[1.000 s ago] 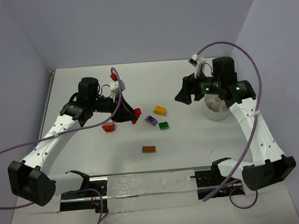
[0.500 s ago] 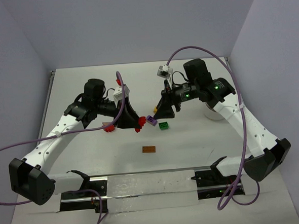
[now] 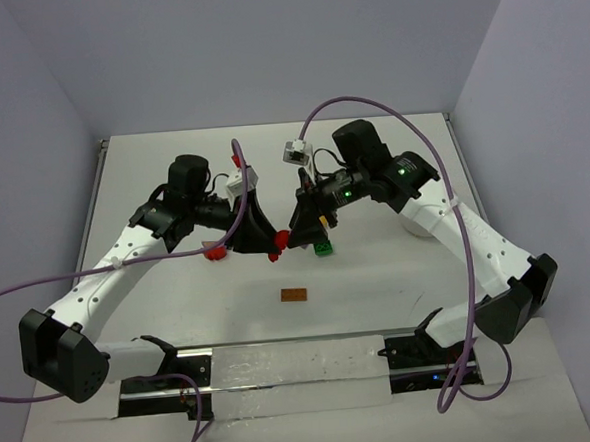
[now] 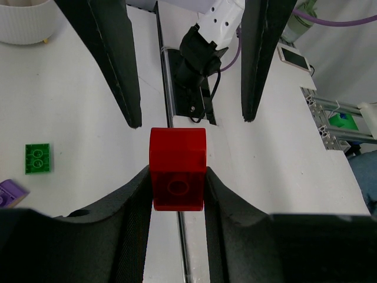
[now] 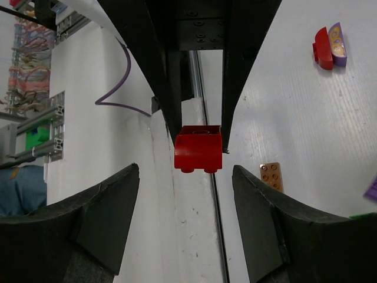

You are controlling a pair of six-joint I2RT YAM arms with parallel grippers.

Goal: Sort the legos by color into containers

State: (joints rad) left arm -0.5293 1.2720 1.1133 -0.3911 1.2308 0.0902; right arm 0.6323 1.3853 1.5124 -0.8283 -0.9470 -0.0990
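The left gripper [image 4: 177, 177] has its jaws clamped on a small red studded plastic brick [image 4: 177, 168], held clear above the white table [image 3: 380, 296]. The right gripper [image 5: 184, 171] faces it with jaws spread wide, tips just short of the brick (a hand-over, I judge). The white round divided plastic cup [image 3: 421, 228] stands beyond the right arm, well apart.

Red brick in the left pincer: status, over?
Left pincer shut on red brick. Right pincer open, facing it tip to tip, no contact. Nothing seen blocking the gap between them.
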